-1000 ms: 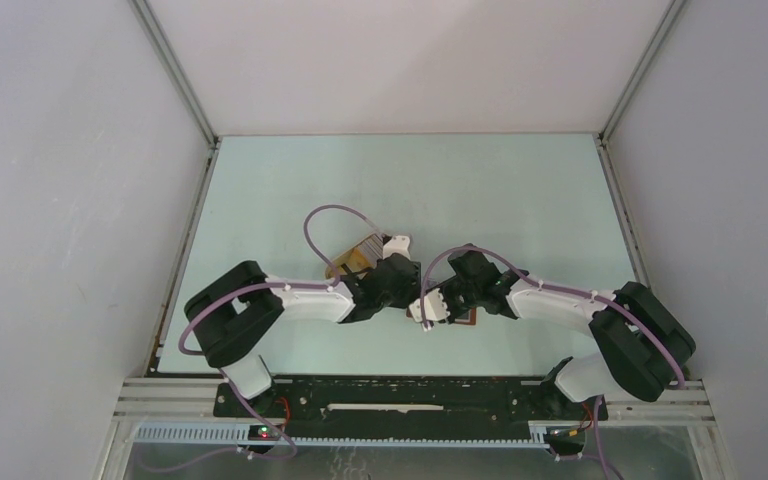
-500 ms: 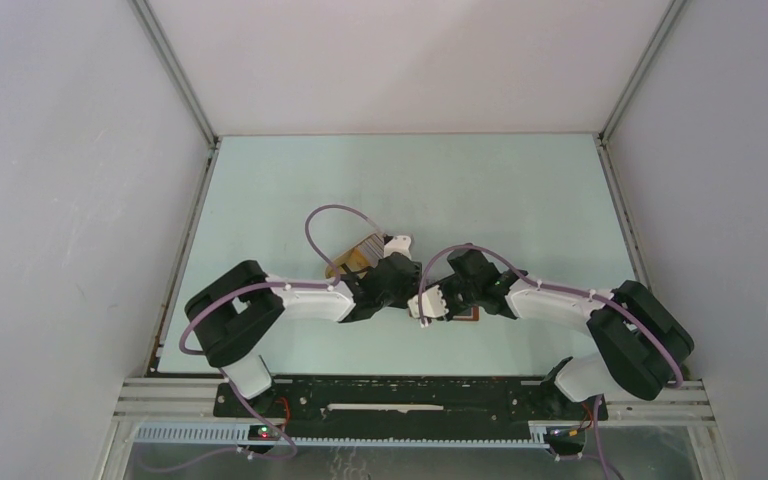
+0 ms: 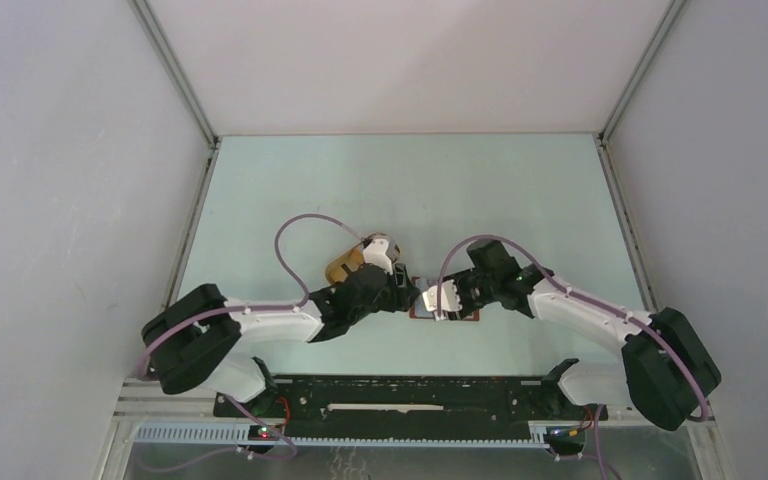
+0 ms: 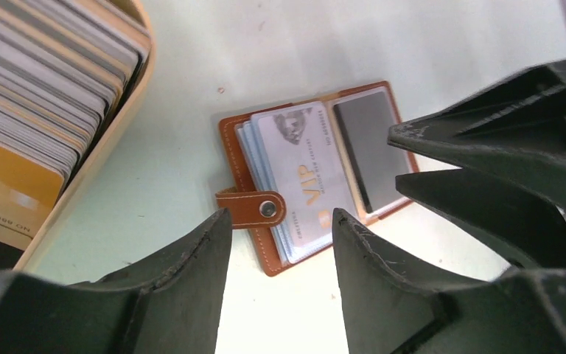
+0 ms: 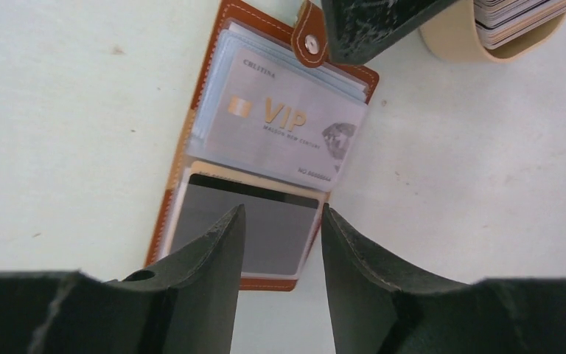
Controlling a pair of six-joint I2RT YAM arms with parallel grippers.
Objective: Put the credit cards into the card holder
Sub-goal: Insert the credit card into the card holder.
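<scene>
The card holder [image 4: 247, 155] lies open and flat on the table, its strap tab [image 4: 254, 209] folded over the left side. A silver VIP card [image 4: 302, 173] sits on its bluish pockets and a dark card [image 4: 368, 147] fills the right pocket. More credit cards [image 4: 37, 103] stand edge-on in the tan tray. My left gripper [image 4: 280, 225] is open just above the strap side, holding nothing. My right gripper [image 5: 282, 214] is open over the dark card [image 5: 250, 221], also empty. From above, both grippers [image 3: 407, 297] [image 3: 430, 303] meet over the holder [image 3: 465, 316].
The tan oval tray [image 3: 345, 265] of cards stands just left of and behind the holder; its rim [image 5: 457, 37] shows at the right wrist view's top right. White enclosure walls ring the pale green table [image 3: 520, 200].
My left arm has risen a little, its gripper staying near the holder. The right gripper's jaws have widened and it has shifted slightly back and right over the holder.
</scene>
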